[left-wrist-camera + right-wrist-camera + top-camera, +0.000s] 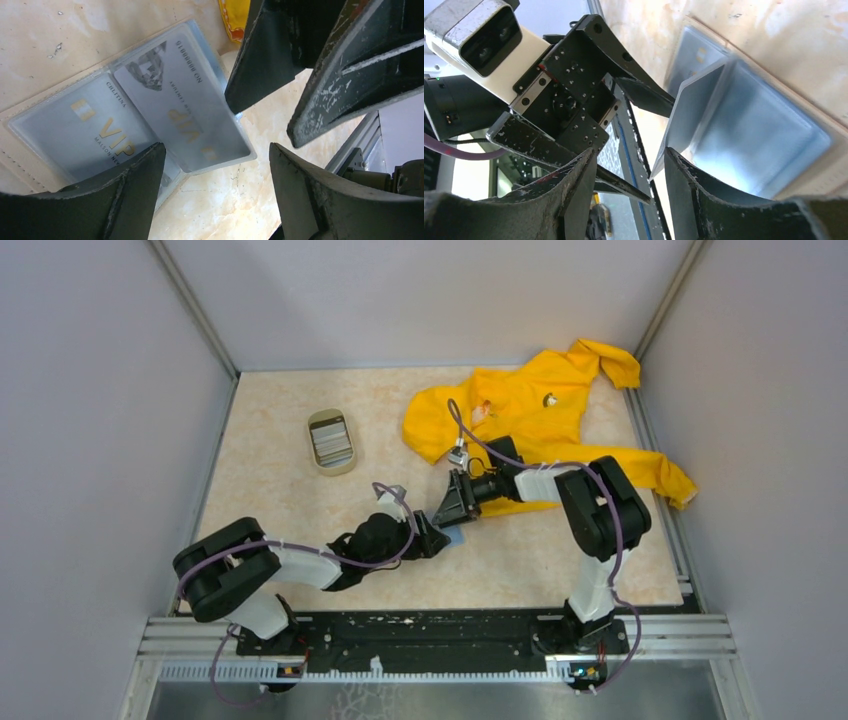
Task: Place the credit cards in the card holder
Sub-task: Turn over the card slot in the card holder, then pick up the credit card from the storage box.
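tabletop (280, 490) is a pale beige marbled surface with faint orange veining. it's boxed in on three sides by plain grey-lilac panels: left wall (90, 420), back wall (420, 300), right wall (770, 420). aluminium posts (195, 305) run up the back corners. a ribbed aluminium rail (680, 635) crosses the near edge, with shiny sheet metal (450, 700) below it. light's soft and even, shadows faint.

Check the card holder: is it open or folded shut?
Open. The card holder lies spread on the table, its two clear pockets side by side, VIP lettering showing through both.
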Robot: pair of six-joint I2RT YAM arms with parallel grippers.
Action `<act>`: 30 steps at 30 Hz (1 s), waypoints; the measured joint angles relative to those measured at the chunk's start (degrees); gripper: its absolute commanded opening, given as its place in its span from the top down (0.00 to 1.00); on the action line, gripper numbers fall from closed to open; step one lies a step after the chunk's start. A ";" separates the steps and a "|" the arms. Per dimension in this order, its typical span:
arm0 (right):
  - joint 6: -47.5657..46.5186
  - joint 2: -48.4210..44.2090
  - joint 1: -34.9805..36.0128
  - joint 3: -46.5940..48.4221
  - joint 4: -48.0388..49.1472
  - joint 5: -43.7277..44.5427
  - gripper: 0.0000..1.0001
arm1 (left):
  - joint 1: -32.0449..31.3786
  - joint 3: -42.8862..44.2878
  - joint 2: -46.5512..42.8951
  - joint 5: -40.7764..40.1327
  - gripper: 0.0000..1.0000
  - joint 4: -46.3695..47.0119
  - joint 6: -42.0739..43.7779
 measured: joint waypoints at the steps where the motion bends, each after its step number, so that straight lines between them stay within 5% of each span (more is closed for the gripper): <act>1: 0.92 0.04 0.39 -0.13 1.01 -0.37 0.48 | 0.00 0.00 0.00 0.13 0.18 -0.02 0.11; 9: 5.77 0.74 2.34 -1.25 6.27 -1.77 0.48 | 0.00 1.25 -0.07 -0.96 0.49 -4.57 0.07; 16: 3.13 0.55 2.34 -1.16 4.15 -2.03 0.46 | -0.04 1.51 -3.45 -4.15 0.48 -11.67 -0.24; 22: -2.67 -2.23 2.34 -0.20 -1.29 -0.04 0.46 | 0.00 1.01 -7.52 -6.16 0.36 -16.57 -0.42; 30: -15.52 -5.53 2.34 2.29 -10.01 6.71 0.47 | 0.00 0.17 -13.05 -9.94 0.39 -23.78 -0.55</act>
